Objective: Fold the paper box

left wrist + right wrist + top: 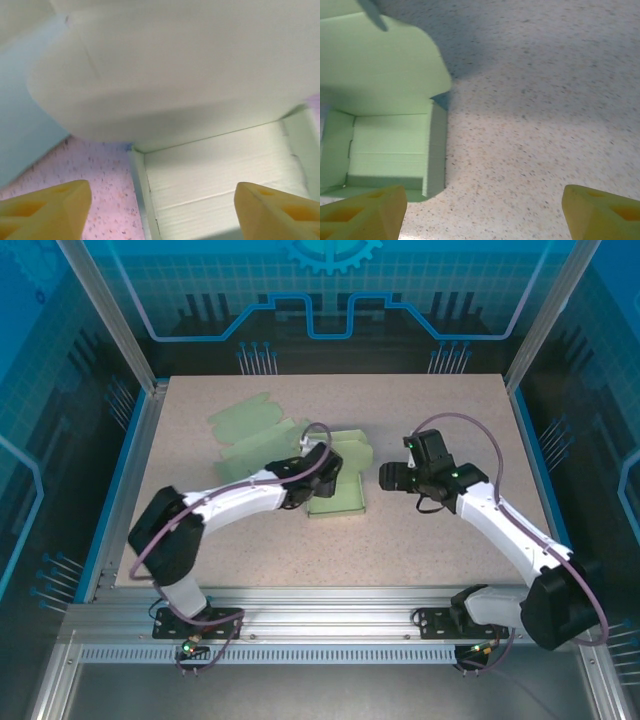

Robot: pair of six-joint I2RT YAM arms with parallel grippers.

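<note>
A pale green paper box (340,495) sits mid-table, its tray walls standing and its lid flap (352,448) raised at the back. My left gripper (322,472) hovers open over the box's left wall; its wrist view looks down on that wall (141,192) and the box floor (225,175), with the rounded flap (165,75) above. The yellow fingertips (45,210) straddle the wall without touching it. My right gripper (390,477) is open just right of the box, over bare table; in its view the box (390,145) lies to the left of its fingertips (365,212).
A second, flat unfolded green cardboard blank (255,432) lies behind and left of the box. The speckled table (450,420) has free room on the right and front. Metal frame posts and blue walls bound the table edges.
</note>
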